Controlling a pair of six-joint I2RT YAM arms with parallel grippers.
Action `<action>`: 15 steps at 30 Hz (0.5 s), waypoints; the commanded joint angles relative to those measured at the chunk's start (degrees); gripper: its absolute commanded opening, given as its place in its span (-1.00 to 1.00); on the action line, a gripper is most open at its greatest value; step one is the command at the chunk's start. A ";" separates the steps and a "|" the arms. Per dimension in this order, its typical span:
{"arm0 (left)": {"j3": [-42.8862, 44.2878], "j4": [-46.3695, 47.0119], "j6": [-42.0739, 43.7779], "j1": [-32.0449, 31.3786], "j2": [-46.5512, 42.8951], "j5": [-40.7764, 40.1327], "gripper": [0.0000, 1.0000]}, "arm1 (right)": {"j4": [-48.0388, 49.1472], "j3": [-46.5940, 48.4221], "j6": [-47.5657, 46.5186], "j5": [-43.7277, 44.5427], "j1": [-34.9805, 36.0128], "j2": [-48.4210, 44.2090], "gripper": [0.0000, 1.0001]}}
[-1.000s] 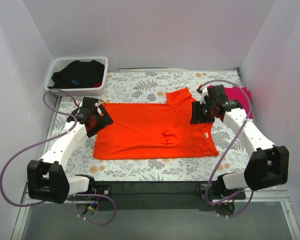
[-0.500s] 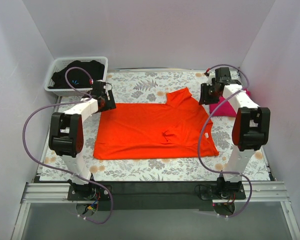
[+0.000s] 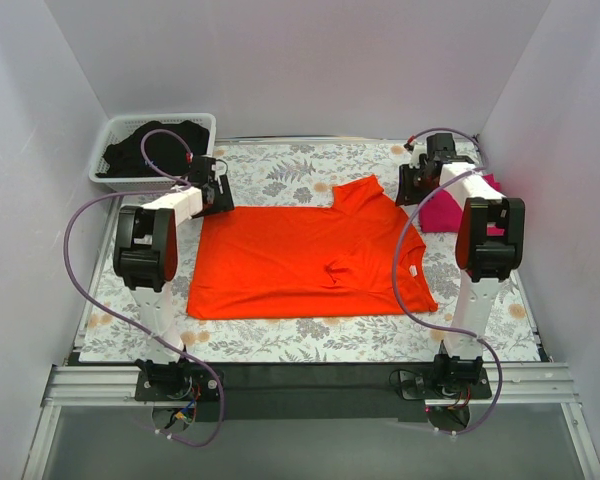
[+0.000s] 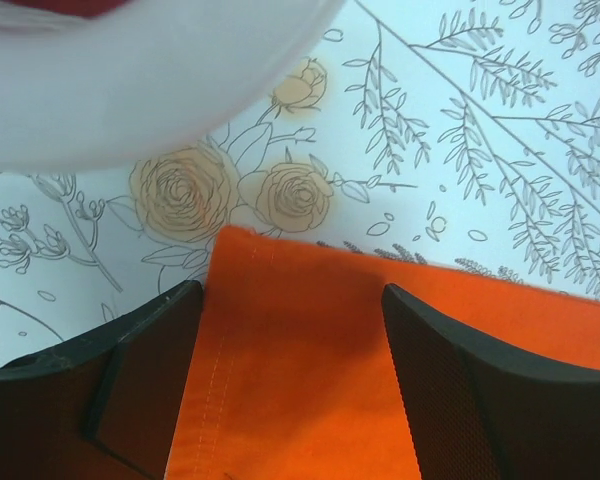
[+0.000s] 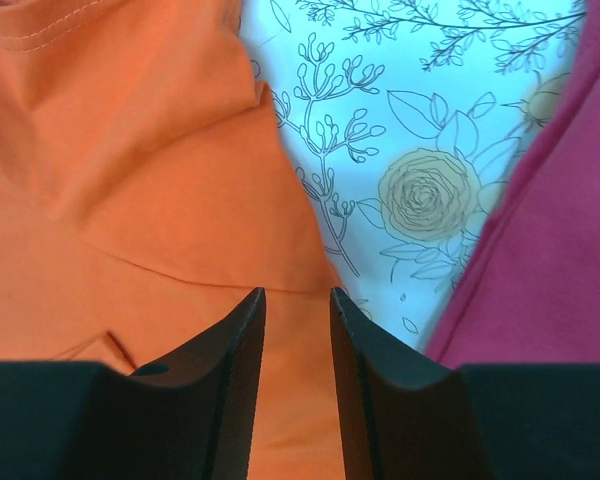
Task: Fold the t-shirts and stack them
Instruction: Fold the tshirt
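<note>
The orange t-shirt lies spread flat on the floral table, collar toward the right. My left gripper is low over its far left corner. In the left wrist view that gripper is open, and the orange corner lies between its wide-set fingers. My right gripper is at the shirt's far right edge. In the right wrist view that gripper is open by a narrow gap over the orange cloth. The magenta-pink t-shirt lies folded just right of it and also shows as pink cloth.
A white basket holding dark clothes stands at the back left, close behind the left gripper; its rim is a blur. White walls close in the left, back and right sides. Bare floral cloth runs along the near edge.
Both arms have swung away from the shirt's middle sides to its far corners and come down. Both grippers have narrowed, the right one more.
</note>
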 commanded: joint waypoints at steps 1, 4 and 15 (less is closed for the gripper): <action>3.28 1.94 1.44 0.61 0.45 -0.79 0.33 | 1.56 2.61 -0.42 -2.35 0.02 1.19 -0.34; 3.90 2.47 1.71 0.79 1.07 -0.44 0.32 | 1.65 2.44 -0.77 -2.00 0.02 1.80 -0.35; 2.14 4.49 3.55 1.31 0.10 -0.26 0.30 | 1.65 3.14 -1.22 -3.23 0.02 4.53 -0.33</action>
